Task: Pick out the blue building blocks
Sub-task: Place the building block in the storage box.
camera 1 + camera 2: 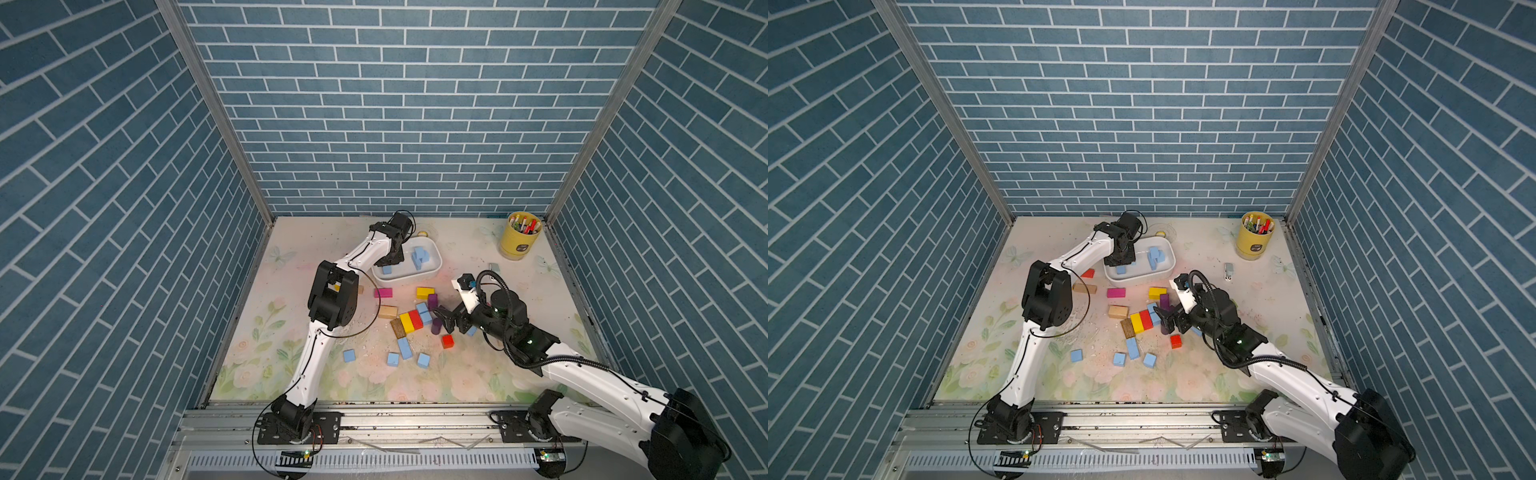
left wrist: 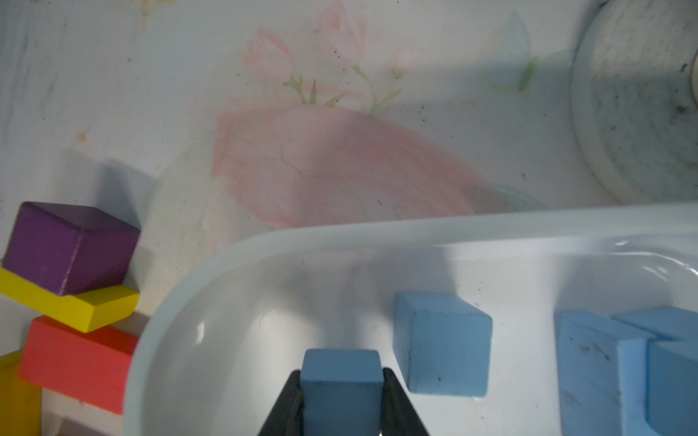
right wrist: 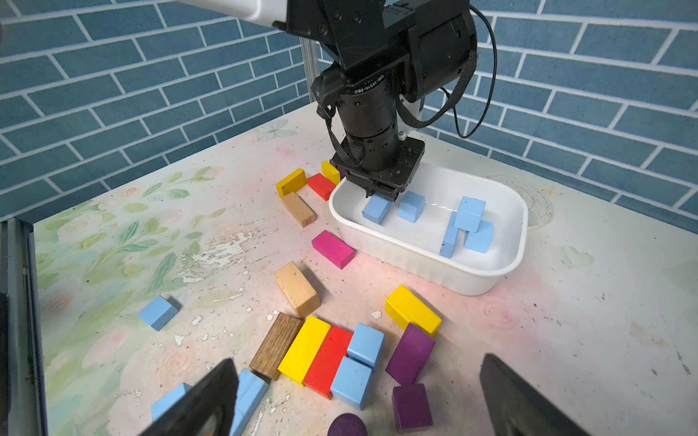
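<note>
Closest to the left wrist lens: left gripper [image 2: 342, 372], black fingers [image 2: 289, 404] clamped on 2 opposite faces of 1 blue block [image 2: 342, 400], low inside white tub [image 2: 377, 230]. Contact between that block and tub floor: cannot tell. Just beside it in same tub, not touching: 1 loose cube [image 3: 411, 205], also blue. Farther along tub, blue cluster [image 3: 469, 214] of 3: 1 cube perched on top, 1 cube below, 1 long piece standing against them. 5 blue pieces within tub walls in all.

Right gripper [image 1: 441, 319] spread wide, gripping nothing, held well above mixed pile [image 1: 409, 322] near table centre, purple cylinder [image 1: 435, 328] just beside 1 finger.

Within pile: 2 blue bricks [image 1: 424, 312] touching each other and pressed against red brick [image 1: 415, 320], with yellow brick [image 1: 406, 323] and dark wood brick [image 1: 397, 328] alongside. Nearer the rail, loose on floral table [image 1: 291, 266]: 1 long blue brick [image 1: 404, 348] and 3 stray cubes [image 1: 392, 359], all blue, apart from one another. 1 more blue piece [image 1: 471, 331] mostly hidden under right wrist.

Elsewhere: pink brick [image 1: 383, 293] and tan brick [image 1: 387, 311] between tub and pile, red cube [image 1: 447, 341] near right gripper, yellow cup [image 1: 519, 243] of pens in far corner.
</note>
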`<state>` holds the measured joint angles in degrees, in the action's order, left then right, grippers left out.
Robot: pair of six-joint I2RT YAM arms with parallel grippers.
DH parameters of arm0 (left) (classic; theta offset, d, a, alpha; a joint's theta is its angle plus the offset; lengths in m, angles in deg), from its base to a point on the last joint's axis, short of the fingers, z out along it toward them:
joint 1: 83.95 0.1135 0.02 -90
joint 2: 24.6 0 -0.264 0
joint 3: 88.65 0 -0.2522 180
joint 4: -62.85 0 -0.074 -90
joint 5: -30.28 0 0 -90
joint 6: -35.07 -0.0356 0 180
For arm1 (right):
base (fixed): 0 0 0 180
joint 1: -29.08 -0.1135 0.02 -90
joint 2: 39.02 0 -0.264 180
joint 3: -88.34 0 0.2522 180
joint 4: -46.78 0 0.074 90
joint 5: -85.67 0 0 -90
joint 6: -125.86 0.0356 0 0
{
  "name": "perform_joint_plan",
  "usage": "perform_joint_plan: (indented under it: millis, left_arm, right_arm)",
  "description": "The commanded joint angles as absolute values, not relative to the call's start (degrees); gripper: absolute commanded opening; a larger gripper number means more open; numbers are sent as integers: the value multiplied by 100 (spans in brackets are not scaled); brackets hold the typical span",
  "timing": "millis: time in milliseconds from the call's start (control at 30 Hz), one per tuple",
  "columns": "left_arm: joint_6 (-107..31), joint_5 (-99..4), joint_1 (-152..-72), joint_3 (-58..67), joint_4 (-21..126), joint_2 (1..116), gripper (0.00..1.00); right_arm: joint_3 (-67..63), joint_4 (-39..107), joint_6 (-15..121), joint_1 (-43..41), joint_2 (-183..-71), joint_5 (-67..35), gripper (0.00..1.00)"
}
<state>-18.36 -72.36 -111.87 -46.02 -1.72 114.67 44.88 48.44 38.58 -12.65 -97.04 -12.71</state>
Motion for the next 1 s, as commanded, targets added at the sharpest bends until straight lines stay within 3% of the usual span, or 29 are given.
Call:
perform_joint_plan:
  millis: [0,300,467,967]
  left_arm:
    - [-1770,-7196,-11148,-4776,-325,11629,37]
    - [-1799,-6985,-11118,-4844,-309,11509,54]
    - [-1872,-6841,-11118,-4704,-206,10881,64]
    - [-2203,-6336,-11297,-1883,682,8032,90]
  right_arm:
    - [4500,4930,3586,-1272,-9745,-1336,99]
    - [4473,4905,3586,-1270,-9783,-1351,99]
    - [4478,4911,3586,-1275,-9791,-1344,99]
    - [4497,4943,3560,-1275,-9840,-1270,99]
